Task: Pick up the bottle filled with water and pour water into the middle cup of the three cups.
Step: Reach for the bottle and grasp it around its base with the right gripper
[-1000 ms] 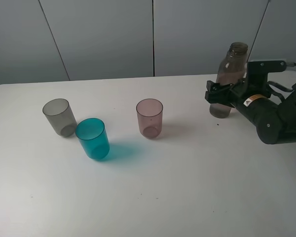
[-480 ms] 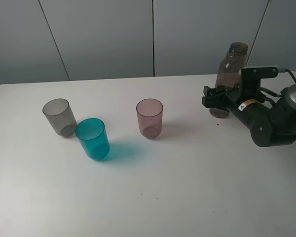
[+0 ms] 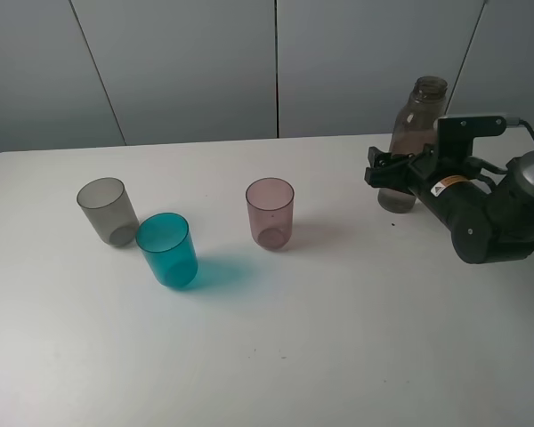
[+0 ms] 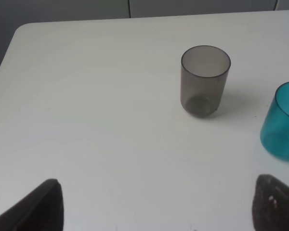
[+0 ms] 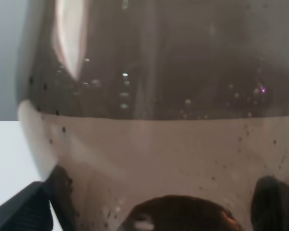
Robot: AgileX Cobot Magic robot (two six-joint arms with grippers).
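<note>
White worktop (image 3: pixel 338 347) carries everything. My biggest worry is the bottle (image 3: pixel 416 120), upright at the far right and well apart from the cups. My right hand (image 3: pixel 390 171) straddles its lower body, a finger on either side, but I cannot tell whether they press it. Gripped that low, a tall smooth bottle could swing or slip, and the water (image 5: pixel 159 154) would slosh out. Next, the middle cup (image 3: pixel 167 251) sits just beside the grey cup (image 3: pixel 108 210), so a loose pour may land there. My left hand (image 4: pixel 159 204) is spread wide, holding nothing.
</note>
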